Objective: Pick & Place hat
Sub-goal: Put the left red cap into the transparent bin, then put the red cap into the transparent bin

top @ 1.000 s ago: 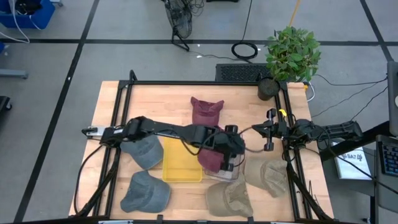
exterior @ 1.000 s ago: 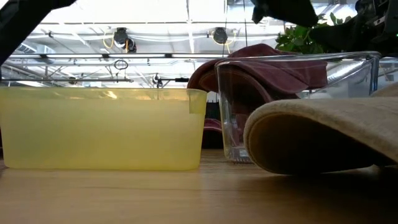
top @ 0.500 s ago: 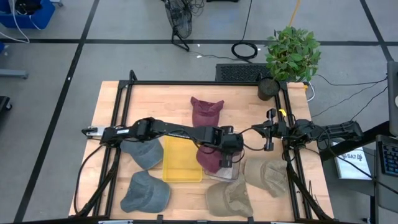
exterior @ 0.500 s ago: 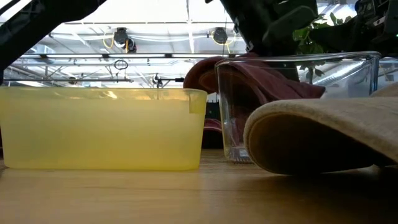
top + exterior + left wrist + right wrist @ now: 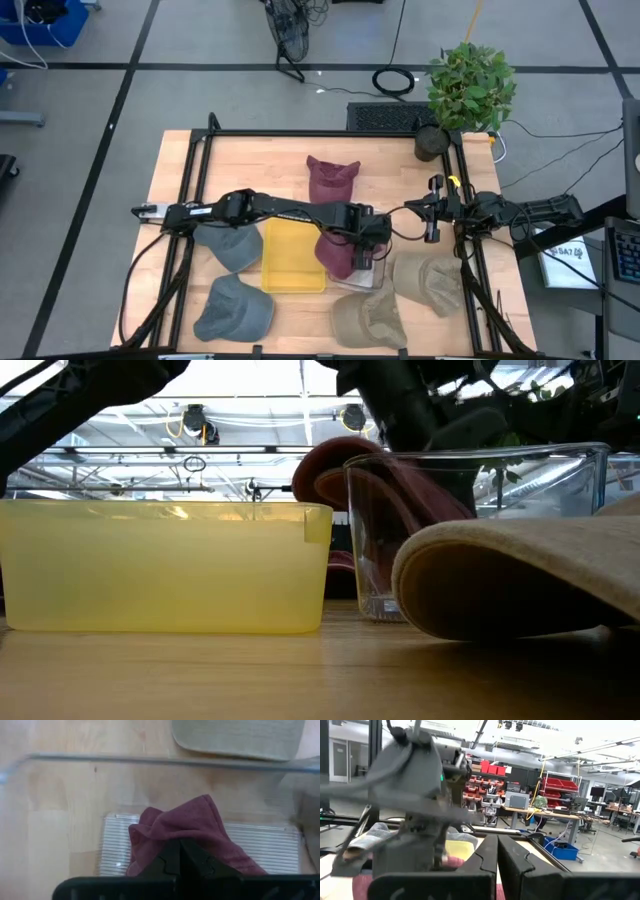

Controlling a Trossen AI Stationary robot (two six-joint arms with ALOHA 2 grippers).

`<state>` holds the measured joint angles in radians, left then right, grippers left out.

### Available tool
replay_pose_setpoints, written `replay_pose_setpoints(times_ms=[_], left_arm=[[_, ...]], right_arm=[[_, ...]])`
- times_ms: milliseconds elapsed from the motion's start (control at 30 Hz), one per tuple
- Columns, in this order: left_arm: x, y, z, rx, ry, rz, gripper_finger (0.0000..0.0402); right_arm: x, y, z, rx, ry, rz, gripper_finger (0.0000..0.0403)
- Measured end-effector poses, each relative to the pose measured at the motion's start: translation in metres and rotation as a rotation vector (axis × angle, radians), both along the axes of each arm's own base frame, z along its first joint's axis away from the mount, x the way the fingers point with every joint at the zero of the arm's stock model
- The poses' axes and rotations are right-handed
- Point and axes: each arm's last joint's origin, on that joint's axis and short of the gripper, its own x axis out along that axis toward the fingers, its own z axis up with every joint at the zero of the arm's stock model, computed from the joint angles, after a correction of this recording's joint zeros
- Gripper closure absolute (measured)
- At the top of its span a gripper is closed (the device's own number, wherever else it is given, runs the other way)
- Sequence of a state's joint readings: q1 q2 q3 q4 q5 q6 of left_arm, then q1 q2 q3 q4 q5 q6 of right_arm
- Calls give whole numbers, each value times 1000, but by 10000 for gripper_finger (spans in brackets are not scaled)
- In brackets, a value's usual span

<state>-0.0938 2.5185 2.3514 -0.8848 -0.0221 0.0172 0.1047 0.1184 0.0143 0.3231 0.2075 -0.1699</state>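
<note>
Maroon cloth fills part of the clear bin [image 5: 358, 268], and that cloth is the hat [image 5: 338, 252] the left arm is putting away. The clear bin is a see-through tub that sits just beside the yellow bin [image 5: 292, 256] on the wooden bench [image 5: 270, 160]. The left gripper [image 5: 181, 851] hangs right over the clear bin, with its jaws pressed together and pinching a fold of the hat (the wrist view shows the cloth bunched up at their tips). Part of the hat is down inside the clear bin and part sticks up over its rim on the side toward the yellow bin. So the step now looks like the putting-down step. Next, I think the jaws need to spread so the hat drops, and then the arm should lift straight up so it does not drag the cloth back out. A second maroon hat [image 5: 331, 179] lies on the bench behind the clear bin. Two tan hats [image 5: 398, 295] lie close to the clear bin, on the side away from the yellow bin and toward the front. Two grey-blue hats [image 5: 232, 278] lie on the far side of the yellow bin. The right gripper [image 5: 434, 212] waits near the clear bin, toward the potted plant [image 5: 468, 88], with its jaws pressed together and holding nothing. I cannot read any words or labels on the hats or bins.
</note>
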Motion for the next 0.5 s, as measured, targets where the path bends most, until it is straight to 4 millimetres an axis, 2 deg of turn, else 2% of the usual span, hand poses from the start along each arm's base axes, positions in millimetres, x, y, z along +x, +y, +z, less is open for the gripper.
replay_pose_setpoints(times_ms=[133, 200, 300, 500], left_arm=[[1, 1, 0, 4, -9, -5, 384], [0, 0, 7, 14, -26, -23, 375], [-3, -5, 25, 36, -82, -53, 360], [-14, -20, 78, 87, -234, -85, 314]], right_arm=[[0, 0, 0, 0, 0, 0, 403], [0, 0, 0, 0, 0, 0, 403], [0, 0, 0, 10, -1, 2, 403], [0, 0, 0, 19, 0, 3, 403]])
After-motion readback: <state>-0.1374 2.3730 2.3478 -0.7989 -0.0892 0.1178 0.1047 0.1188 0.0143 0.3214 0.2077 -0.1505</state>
